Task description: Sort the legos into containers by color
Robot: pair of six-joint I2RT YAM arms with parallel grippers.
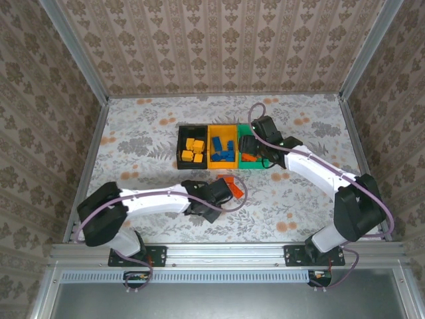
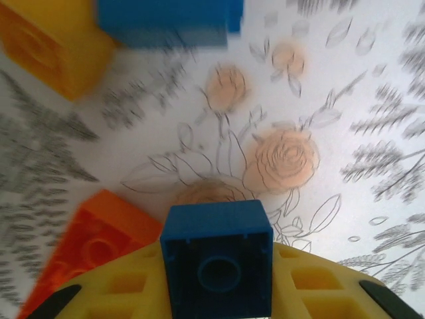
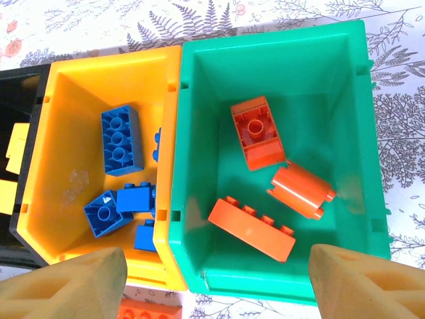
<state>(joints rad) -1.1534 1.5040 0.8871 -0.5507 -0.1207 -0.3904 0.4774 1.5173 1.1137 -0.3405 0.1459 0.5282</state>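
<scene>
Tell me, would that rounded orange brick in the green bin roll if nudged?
Probably: the rounded orange brick lies on its curved side. The walls of the green bin should stop it soon. It looks like rigid, glossy plastic, so likely light and somewhat slippery.

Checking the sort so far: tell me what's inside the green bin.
Green bin holds three orange-red bricks: a long one, a rounded one, an upturned one. A fingertip of the right gripper covers its near corner.
</scene>
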